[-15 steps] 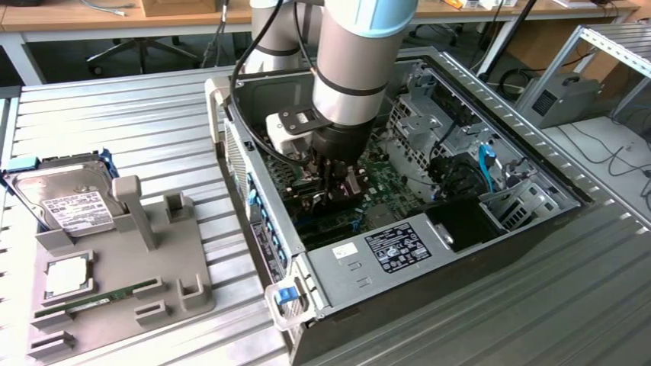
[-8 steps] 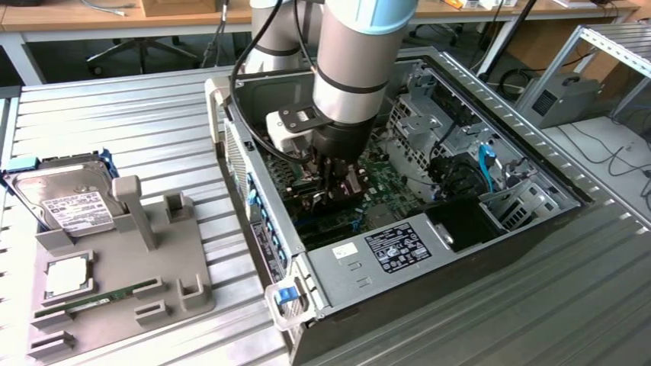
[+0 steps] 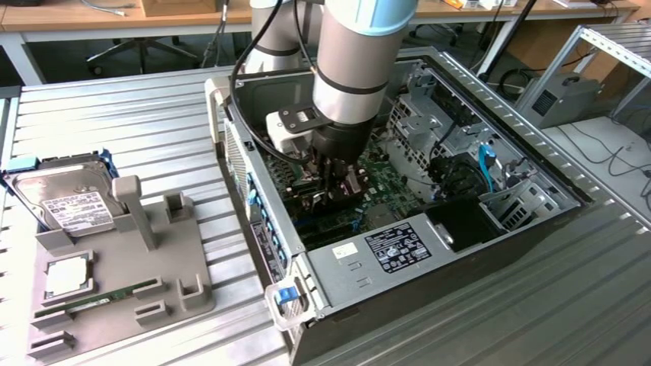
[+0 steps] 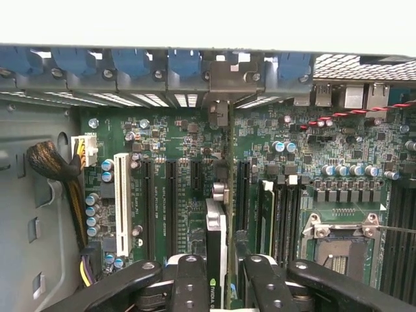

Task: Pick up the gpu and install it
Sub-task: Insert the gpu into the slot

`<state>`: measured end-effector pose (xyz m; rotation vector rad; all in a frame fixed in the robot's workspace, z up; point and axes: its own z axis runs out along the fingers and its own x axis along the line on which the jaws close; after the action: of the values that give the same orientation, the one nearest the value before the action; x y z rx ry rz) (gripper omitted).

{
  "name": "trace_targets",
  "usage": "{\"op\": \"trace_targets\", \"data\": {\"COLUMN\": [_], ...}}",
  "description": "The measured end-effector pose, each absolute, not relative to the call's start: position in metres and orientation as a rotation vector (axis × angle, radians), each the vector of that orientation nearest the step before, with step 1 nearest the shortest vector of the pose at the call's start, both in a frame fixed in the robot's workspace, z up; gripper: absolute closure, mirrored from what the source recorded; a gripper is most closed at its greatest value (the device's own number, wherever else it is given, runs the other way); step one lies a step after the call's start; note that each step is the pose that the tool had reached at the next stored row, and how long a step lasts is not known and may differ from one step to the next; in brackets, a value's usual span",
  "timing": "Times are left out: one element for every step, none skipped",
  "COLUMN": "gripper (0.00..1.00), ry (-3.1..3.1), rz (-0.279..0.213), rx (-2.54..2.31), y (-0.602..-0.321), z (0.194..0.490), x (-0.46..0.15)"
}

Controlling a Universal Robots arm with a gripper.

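Gpu (image 4: 216, 260) edge-on, thin, black-faced

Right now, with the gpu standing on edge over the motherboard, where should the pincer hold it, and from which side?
By its upper long edge, coming from the open side of the case, one finger on each flat face, as the pincer does now. The gpu is thin and edge-on; its lower edge should probably stay free for the motherboard slot.

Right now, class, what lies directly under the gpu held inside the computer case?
Under the gpu, gripped edge-on by the gripper, lies the green motherboard with its dark expansion slots. The card's own body hides the slot beneath it, so seating cannot be judged.
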<state>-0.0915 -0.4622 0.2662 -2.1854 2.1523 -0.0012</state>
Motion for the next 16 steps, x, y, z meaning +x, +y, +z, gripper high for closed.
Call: {"op": "trace_targets", "data": {"gripper": [0.73,0.73,0.73,0.73,0.73,0.73,0.73,0.73,0.73,0.73,0.73,0.73,0.73,0.73,0.73,0.73], "ry": [2.152,2.152,2.152,2.152,2.151,2.151,2.151,2.152,2.151,2.151,2.151,2.151,2.151,2.150,2.151,2.151], "rz": [0.000,0.000,0.000,0.000,0.001,0.001,0.001,0.001,0.001,0.001,0.001,0.001,0.001,0.001,0.001,0.001], "rx": [-2.185,-2.185,-2.185,-2.184,-2.184,-2.184,-2.184,-2.184,-2.184,-2.184,-2.184,-2.184,-2.184,-2.184,-2.184,-2.184], "y": [-0.4622,-0.4622,-0.4622,-0.4622,-0.4622,-0.4622,-0.4622,-0.4622,-0.4622,-0.4622,-0.4622,-0.4622,-0.4622,-0.4622,-0.4622,-0.4622], "z": [0.2660,0.2659,0.2658,0.2657,0.2654,0.2651,0.2651,0.2651,0.2650,0.2649,0.2650,0.2648,0.2645,0.2639,0.2639,0.2639], "x": [-0.0915,-0.0915,-0.0915,-0.0915,-0.0915,-0.0915,-0.0915,-0.0915,-0.0915,-0.0915,-0.0915,-0.0915,-0.0914,-0.0914,-0.0914,-0.0914]}}
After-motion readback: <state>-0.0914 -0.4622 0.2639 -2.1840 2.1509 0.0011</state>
